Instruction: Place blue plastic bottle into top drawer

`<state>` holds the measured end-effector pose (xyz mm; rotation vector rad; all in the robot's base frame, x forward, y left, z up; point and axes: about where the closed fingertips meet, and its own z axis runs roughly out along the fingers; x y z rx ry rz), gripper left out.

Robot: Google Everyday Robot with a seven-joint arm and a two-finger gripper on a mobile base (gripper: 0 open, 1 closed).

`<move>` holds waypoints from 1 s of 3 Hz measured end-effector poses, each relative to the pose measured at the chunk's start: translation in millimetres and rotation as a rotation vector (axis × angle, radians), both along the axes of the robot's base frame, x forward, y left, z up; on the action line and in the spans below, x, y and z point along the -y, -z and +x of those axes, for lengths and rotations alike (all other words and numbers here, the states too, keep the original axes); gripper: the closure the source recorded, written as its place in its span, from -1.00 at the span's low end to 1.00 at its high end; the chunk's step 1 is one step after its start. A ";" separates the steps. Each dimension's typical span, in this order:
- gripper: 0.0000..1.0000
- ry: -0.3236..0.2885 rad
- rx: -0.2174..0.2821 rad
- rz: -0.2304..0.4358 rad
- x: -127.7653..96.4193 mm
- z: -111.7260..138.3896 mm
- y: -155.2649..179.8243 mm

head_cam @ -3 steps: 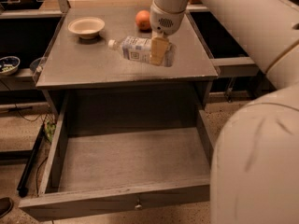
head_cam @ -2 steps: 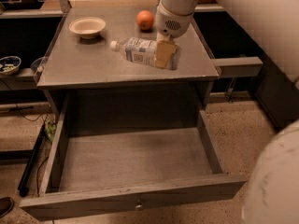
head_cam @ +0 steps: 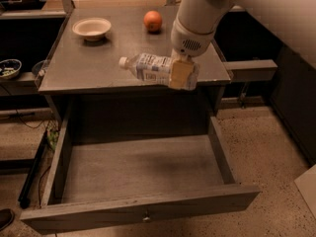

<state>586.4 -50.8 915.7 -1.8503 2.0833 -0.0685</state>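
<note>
The blue plastic bottle (head_cam: 147,66), clear with a white cap and pale blue-and-white label, lies sideways, cap to the left, held in my gripper (head_cam: 180,73) above the front edge of the grey table top (head_cam: 84,70). The gripper is shut on the bottle's base end. The top drawer (head_cam: 138,168) stands pulled open below, wide and shallow, grey wood grain, empty inside. Its small round knob (head_cam: 145,214) sits at the centre of the front panel.
A cream bowl (head_cam: 92,27) and an orange (head_cam: 152,20) sit at the back of the table top. The arm's white body fills the upper right. A small bowl (head_cam: 9,67) rests on a lower shelf at far left. Speckled floor lies to the right.
The gripper with the bottle has moved toward the front edge, nearer the open drawer. The arm's bulk has left the lower right.
</note>
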 end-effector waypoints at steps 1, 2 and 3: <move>1.00 -0.009 0.022 -0.063 -1.0 -16.7 13.0; 1.00 0.000 0.013 -0.110 -1.8 -8.7 53.4; 1.00 0.000 0.014 -0.109 -1.9 -8.4 53.1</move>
